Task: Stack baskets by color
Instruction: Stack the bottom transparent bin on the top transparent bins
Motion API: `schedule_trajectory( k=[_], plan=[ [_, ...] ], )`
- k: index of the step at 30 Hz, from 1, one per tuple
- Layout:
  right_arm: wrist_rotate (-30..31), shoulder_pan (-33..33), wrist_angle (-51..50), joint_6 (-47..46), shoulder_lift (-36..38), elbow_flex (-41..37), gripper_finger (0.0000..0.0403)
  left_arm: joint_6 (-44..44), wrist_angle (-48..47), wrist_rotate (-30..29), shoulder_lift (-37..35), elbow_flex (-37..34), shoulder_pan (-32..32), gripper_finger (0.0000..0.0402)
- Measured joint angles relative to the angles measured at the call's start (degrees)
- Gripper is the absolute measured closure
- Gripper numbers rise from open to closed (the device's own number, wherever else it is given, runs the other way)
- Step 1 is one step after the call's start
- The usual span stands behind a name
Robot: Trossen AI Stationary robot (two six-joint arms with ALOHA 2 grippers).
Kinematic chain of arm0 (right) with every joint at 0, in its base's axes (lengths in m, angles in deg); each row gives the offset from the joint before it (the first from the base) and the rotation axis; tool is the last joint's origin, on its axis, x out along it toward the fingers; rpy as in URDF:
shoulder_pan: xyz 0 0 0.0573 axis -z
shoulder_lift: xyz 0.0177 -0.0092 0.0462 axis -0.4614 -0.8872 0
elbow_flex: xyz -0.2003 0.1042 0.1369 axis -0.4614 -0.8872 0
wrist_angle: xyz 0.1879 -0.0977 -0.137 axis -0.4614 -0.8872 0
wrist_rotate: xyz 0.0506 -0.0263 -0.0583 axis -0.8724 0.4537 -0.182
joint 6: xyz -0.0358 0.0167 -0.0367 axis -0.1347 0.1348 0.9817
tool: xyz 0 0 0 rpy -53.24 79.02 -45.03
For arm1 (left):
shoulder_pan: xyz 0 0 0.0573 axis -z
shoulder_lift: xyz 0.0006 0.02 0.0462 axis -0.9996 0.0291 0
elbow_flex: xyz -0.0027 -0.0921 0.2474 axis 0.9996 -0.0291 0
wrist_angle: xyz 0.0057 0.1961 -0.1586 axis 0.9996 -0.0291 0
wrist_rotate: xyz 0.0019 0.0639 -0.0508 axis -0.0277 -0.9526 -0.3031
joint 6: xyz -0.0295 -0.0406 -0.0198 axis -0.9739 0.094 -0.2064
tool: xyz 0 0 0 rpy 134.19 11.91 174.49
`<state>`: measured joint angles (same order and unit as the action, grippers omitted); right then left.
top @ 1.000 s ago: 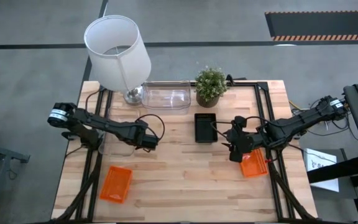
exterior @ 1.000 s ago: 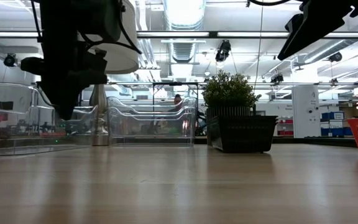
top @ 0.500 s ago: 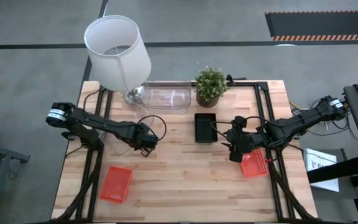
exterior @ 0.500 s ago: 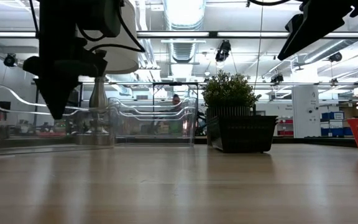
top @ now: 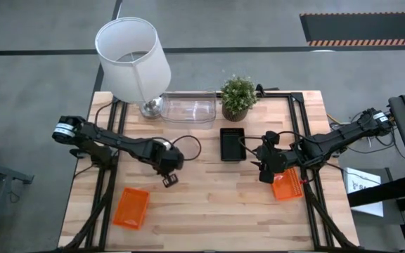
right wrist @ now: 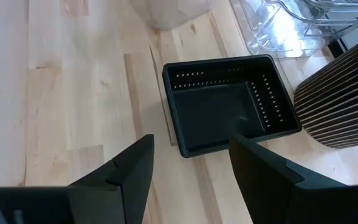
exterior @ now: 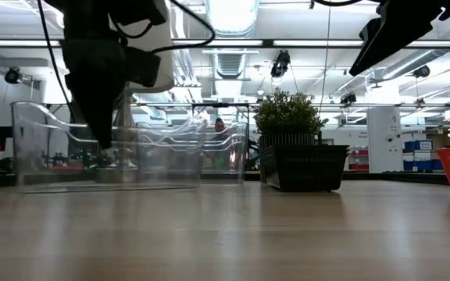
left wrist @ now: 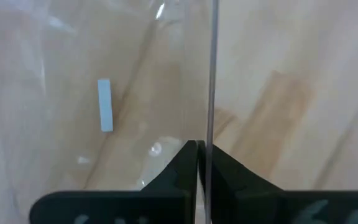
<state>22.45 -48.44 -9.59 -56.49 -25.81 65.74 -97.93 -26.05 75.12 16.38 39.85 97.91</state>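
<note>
Clear plastic is what our left gripper (left wrist: 199, 163) has hold of: its two dark fingers are pressed together on the thin wall of a clear basket (exterior: 108, 152), pinching the rim edge-on, as the left wrist view shows. We judge the grip sits on the wall because a shallow tray like this offers no better purchase, and a pinched rim lets us drag or lift it toward its match. From above, that gripper (top: 169, 163) sits at about nine o'clock from the table's centre.

Our right gripper (right wrist: 188, 165) hangs with its fingers about half open and nothing between them, at about three o'clock, poised over the table (top: 209, 211) just short of the black basket (right wrist: 229, 102). We read that as waiting, or lining up on the black one.

Outward from there: a second clear basket (top: 187, 109) rests at twelve o'clock, between the lampshade (top: 132, 56) and the potted plant (top: 238, 95), the likely place to nest the one we hold. The black basket (top: 231, 143) lies near the centre, just below the plant. One orange basket (top: 131, 207) lies at seven o'clock; another (top: 285, 185) at four o'clock, partly under the right arm.

The held basket looks glassy and see-through, its walls gently curved, and barely visible from above.
</note>
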Motion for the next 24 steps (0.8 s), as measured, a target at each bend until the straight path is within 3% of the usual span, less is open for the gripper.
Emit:
schedule_trajectory(
  k=[12, 24],
  plan=[
    [-0.05, 0.01, -0.01, 0.66, 0.00, -0.02, 0.0202, 5.19, 2.13, 2.59, 0.00, 0.00, 0.29, 0.0397],
    [-0.24, -0.01, 10.00, 11.89, 0.13, -4.29, 0.0202, 9.94, 1.98, 2.89, -0.52, 0.34, 0.69, 0.0272]
  ],
)
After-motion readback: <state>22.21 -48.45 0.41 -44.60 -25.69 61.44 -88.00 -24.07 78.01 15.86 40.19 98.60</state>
